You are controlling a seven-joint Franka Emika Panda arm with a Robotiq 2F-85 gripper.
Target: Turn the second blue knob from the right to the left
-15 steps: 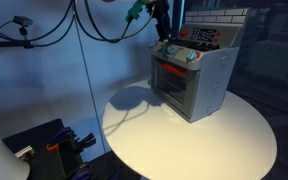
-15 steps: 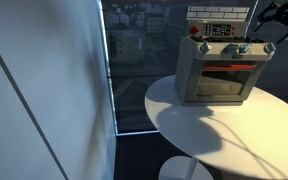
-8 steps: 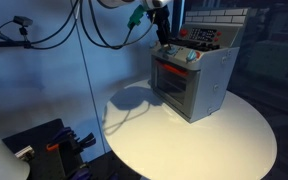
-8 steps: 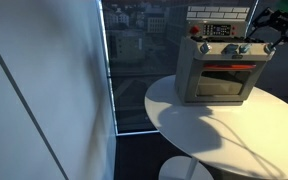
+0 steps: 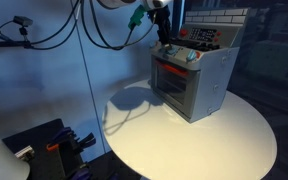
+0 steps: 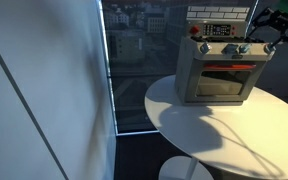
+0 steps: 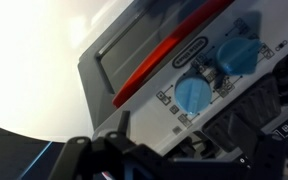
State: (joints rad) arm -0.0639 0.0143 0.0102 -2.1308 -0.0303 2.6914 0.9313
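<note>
A grey toy oven (image 5: 192, 78) (image 6: 222, 72) stands on the round white table in both exterior views. Blue knobs run along its top front edge (image 5: 171, 50) (image 6: 241, 48). In the wrist view two blue knobs show on the panel, one nearer (image 7: 194, 95) and one farther (image 7: 239, 55). My gripper (image 5: 162, 32) (image 6: 268, 36) hovers at the oven's top corner, close above the knob row, touching no knob. In the wrist view its dark fingers (image 7: 189, 138) stand apart below the nearer knob, open and empty.
The round white table (image 5: 194, 140) (image 6: 224, 130) carries only the oven. A red button (image 6: 194, 30) sits on the oven's back panel. Cables (image 5: 94, 30) hang behind the arm. A window wall (image 6: 134, 60) stands behind the table.
My gripper has come down a little toward the oven's top edge since a second ago. It has held still over the last half second.
</note>
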